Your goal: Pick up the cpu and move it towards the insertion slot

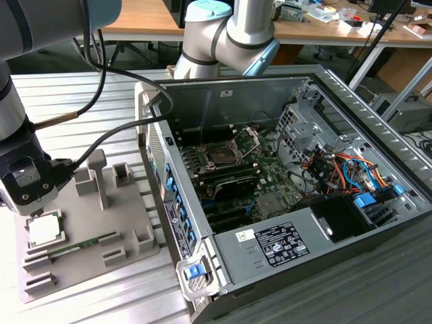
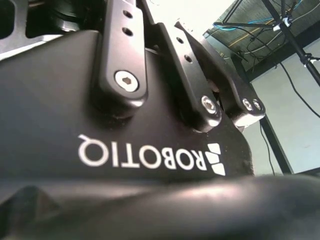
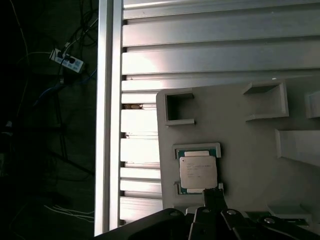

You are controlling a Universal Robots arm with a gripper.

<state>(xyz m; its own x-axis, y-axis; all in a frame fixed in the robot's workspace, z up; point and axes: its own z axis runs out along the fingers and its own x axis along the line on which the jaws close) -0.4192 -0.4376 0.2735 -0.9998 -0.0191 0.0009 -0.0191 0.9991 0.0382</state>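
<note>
On the slatted aluminium desk lies a flat grey plastic fixture plate with raised blocks and pockets. One pocket is a grey square-rimmed holder, and the cpu, a small flat square chip with a pale silvery top, sits flat inside it. Near it on the same plate lies a thin, long green memory stick.

To the exterior view's right of the plate is a big open dark-grey metal computer case, lying on its side. It holds a green motherboard carrying the insertion slot, a square dark socket with a silver frame. The slot's hinged metal load plate is tilted up and open. The case also holds a bundle of orange and blue cables and a grey power supply box with a label.

The silver and pale-blue robot arm has a joint behind the case. Another thick segment crosses the upper corner at the exterior view's left. From there the wrist hangs at that view's left edge. The black gripper points down, just above and beside the holder, with black cables trailing from it. In the first wrist view, the gripper's dark tip is at the chip's edge. The gripper is clenched, with nothing in it. The cpu is well apart from the insertion slot.
</note>
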